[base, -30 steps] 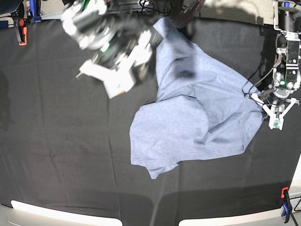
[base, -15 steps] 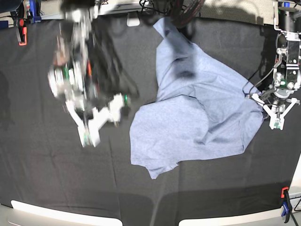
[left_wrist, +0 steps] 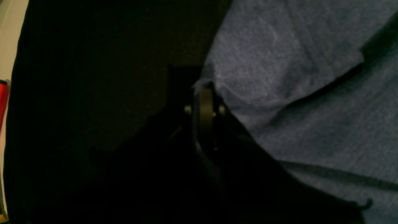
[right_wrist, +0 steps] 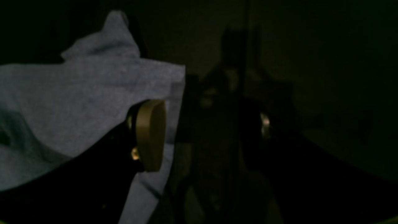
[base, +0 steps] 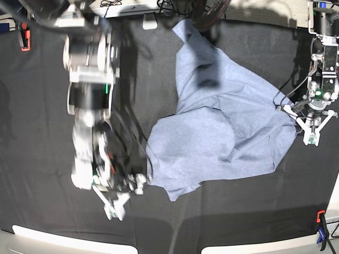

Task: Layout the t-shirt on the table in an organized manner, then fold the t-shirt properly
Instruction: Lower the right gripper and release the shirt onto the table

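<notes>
One t-shirt (base: 222, 132), light blue-grey, lying crumpled on the black-clothed tabletop (base: 42, 132), right of centre in the base view; one long lobe runs toward the upper middle of the frame, a broad rumpled mass fills the centre right, and a loose corner points to the lower middle; no lettering shows on the upturned side.

Item, left gripper (base: 312, 138): at the right edge of the base view, jaws closed together on the shirt's right-hand edge; the left wrist view shows fabric bunched right at the pinched tips (left_wrist: 203, 90).

Item, right gripper (base: 117, 207): lower left of centre in the base view, blurred, jaws spread wide; the right wrist view shows one tan pad (right_wrist: 150, 133) over the shirt's edge with the other finger standing off over bare cloth; nothing is held.

Progress, by judgement: early in the laying-out stage; one edge secured, the opposite side not yet gripped; sleeves and hem cannot be told apart in the heap; spreading flat, smoothing and every fold remain to be done.

Sundries: orange clamp (base: 24, 39) upper left; orange and blue clamp (base: 321, 228) lower right.
</notes>
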Robot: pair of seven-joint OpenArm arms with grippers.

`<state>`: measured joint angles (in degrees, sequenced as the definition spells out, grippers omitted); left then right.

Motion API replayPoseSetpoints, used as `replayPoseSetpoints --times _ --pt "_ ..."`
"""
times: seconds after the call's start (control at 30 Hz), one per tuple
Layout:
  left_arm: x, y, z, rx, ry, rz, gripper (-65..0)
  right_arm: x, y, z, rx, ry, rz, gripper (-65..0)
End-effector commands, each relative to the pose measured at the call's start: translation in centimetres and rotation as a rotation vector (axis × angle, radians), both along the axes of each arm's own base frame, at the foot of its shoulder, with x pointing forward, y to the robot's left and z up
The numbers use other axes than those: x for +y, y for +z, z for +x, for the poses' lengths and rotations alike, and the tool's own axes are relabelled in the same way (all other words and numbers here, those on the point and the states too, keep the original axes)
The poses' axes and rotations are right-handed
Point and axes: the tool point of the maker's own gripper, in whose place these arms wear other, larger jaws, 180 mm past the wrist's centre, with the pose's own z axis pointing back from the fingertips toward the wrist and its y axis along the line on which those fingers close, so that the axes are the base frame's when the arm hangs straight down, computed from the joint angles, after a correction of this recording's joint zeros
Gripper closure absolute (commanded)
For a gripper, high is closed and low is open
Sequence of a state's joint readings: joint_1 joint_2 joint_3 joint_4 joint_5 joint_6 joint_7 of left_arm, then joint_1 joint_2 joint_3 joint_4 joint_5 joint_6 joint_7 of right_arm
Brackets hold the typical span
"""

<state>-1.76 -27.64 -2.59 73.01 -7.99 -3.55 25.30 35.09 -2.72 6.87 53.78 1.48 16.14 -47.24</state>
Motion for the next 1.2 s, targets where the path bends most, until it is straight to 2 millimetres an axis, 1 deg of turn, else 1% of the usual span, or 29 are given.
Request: replayPoseSetpoints --times 0.0,0.13,0.27,0.37,0.47,0.53,0.63,0.67,0.77,0.8,0.83,0.93,1.03,1.1,1.17 --pt "0.8 2.0 1.3 -0.063 0.001 0.021 0.0 0.3 2.1 1.9 -0.056 0.002 0.011 -35.6" --pt "0.8 2.0 1.3 -0.063 0.001 0.021 0.0 1.0 0.3 2.5 -0.009 -0.001 0.036 -35.6" --pt "0.8 2.0 1.3 -0.063 0.001 0.020 0.0 1.0 -1.0 2.7 -0.004 -0.042 0.050 -35.5" --pt "0.7 2.0 1.3 -0.063 0.001 0.018 0.0 1.0 -1.3 2.6 -0.002 -0.044 0.052 -35.5" --pt "0.6 1.9 1.3 -0.063 0.001 0.014 0.0 1.1 -1.2 2.6 -0.001 -0.043 0.052 -32.4" --pt "0.6 2.1 1.4 -0.072 -0.001 0.017 0.0 1.4 -1.5 2.3 0.018 -0.035 0.053 -32.2" --pt "0.7 3.6 2.5 -0.149 -0.023 0.041 0.0 1.7 -1.8 1.8 0.047 -0.018 0.050 -32.3" --pt "0.8 4.3 3.0 -0.173 -0.027 0.048 -2.3 1.7 -1.9 1.7 0.052 -0.014 0.049 -32.2" --pt "1.1 6.4 4.8 -0.223 -0.029 0.060 -22.4 1.5 -2.0 1.6 0.061 -0.009 0.030 -32.3" --pt "1.0 7.1 5.5 -0.240 -0.034 0.059 -27.2 1.4 -2.1 1.5 0.065 -0.006 0.021 -32.3" --pt "0.7 7.8 6.1 -0.253 -0.049 0.054 -29.6 1.4 -2.2 1.4 0.067 -0.005 0.018 -32.2" --pt "-0.8 9.6 7.8 -0.291 -0.106 -0.011 -29.9 1.4 -2.2 1.4 0.069 -0.001 0.018 -32.2" --pt "-2.0 10.9 8.8 -0.326 -0.142 -0.071 -29.9 1.4 -2.3 1.3 0.070 0.000 0.017 -32.2" --pt "-2.1 11.3 9.1 -0.333 -0.148 -0.069 -29.9 1.5 -2.3 1.3 0.068 0.011 0.017 -32.2" --pt "-1.8 11.1 9.0 -0.315 -0.146 -0.056 -29.9 1.6 -2.2 1.3 0.064 0.028 0.018 -32.2"
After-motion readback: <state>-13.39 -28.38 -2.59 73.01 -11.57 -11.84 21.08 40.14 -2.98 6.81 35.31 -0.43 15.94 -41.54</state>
